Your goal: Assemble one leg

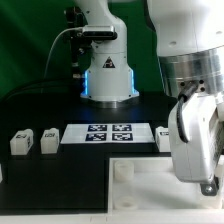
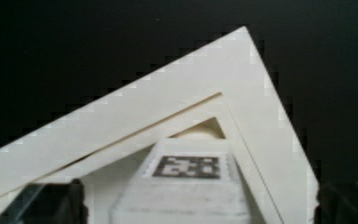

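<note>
Black matte tabletop (image 1: 40, 115) carries blocky white tagged legs (image 1: 21, 143); above the smooth white panel (image 2: 194, 110), the claw (image 2: 167, 205) stands spread open.

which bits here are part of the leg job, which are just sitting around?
Job:
- leg with tag, under the open pincer
- white panel, seen from the wrist

Lying about:
- two spare legs at the exterior view's left
- one more leg by the arm
- marker board, fixed on the black table
</note>
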Controlling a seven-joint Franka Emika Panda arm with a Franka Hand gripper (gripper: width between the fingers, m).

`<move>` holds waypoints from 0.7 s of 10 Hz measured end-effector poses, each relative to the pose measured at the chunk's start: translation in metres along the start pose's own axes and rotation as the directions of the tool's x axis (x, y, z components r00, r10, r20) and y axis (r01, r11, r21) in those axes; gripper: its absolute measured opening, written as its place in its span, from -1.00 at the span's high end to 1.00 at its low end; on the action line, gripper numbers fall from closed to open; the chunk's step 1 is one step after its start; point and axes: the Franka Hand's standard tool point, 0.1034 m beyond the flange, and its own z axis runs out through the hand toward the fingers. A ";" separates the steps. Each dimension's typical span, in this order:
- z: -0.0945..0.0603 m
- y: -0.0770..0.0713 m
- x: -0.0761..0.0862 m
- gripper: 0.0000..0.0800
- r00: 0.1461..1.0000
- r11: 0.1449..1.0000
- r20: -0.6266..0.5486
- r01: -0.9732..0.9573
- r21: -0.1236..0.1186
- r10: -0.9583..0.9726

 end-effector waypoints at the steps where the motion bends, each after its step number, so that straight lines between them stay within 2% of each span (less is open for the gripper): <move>1: 0.000 0.000 0.000 -0.62 1.000 1.000 0.000 0.000 0.000 0.000; 3: 0.000 0.000 0.000 -0.62 1.000 1.000 -0.001 0.031 0.000 -0.031; 4: 0.000 0.000 0.001 -0.62 0.995 0.995 -0.003 0.104 -0.001 -0.104; 5: 0.001 0.002 0.001 -0.62 0.959 0.959 -0.013 0.283 -0.013 -0.283; 6: 0.001 0.006 -0.002 -0.62 0.894 0.894 -0.020 0.446 -0.037 -0.447; 7: -0.001 0.011 -0.007 -0.62 0.788 0.787 -0.022 0.613 -0.066 -0.616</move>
